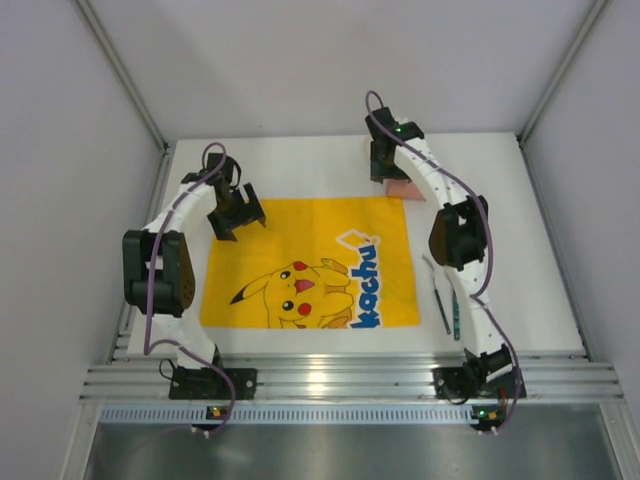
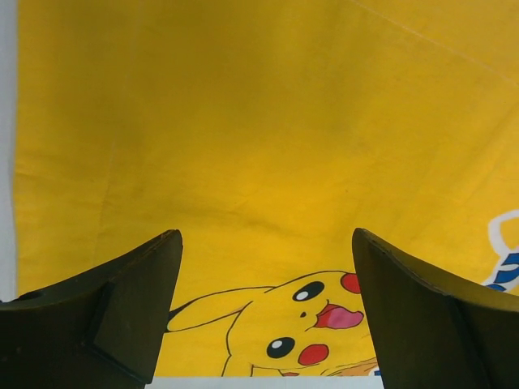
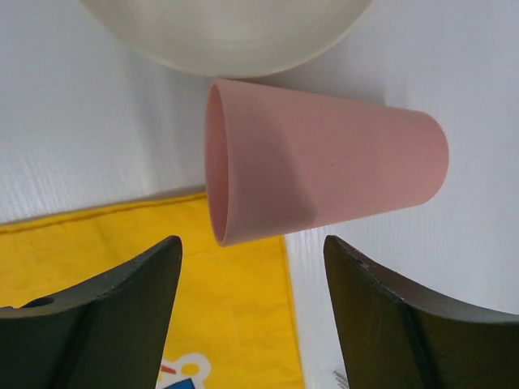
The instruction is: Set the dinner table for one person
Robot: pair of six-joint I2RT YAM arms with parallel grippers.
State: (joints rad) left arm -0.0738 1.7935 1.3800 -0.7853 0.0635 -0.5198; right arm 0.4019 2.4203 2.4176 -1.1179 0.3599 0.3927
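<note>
The dinner table is seen as a flat white rectangle lying under both arms. In the top view its long axis appears to run from 9 to 3 o'clock, and a ribbed aluminium rail is set along its 6 o'clock edge. Its middle is covered by a yellow mat.

The left gripper is held over the mat's 10 o'clock corner. In the left wrist view its fingers are spread wide with nothing between them. Only mat is seen beyond them, and the table shows as a white strip at 9 o'clock.

The right gripper is held near the mat's 1 o'clock corner. In its wrist view the fingers are spread apart and nothing is pinched. Bare table is seen beyond the tips and at 3 o'clock of them. A pink cup is seen just past the tips, apparently on its side, mouth towards 9 o'clock and base towards 3 o'clock. A pale round dish is cut off at 12 o'clock.

Thin utensils are laid on bare table at 3 o'clock of the mat, partly hidden by the right arm.
</note>
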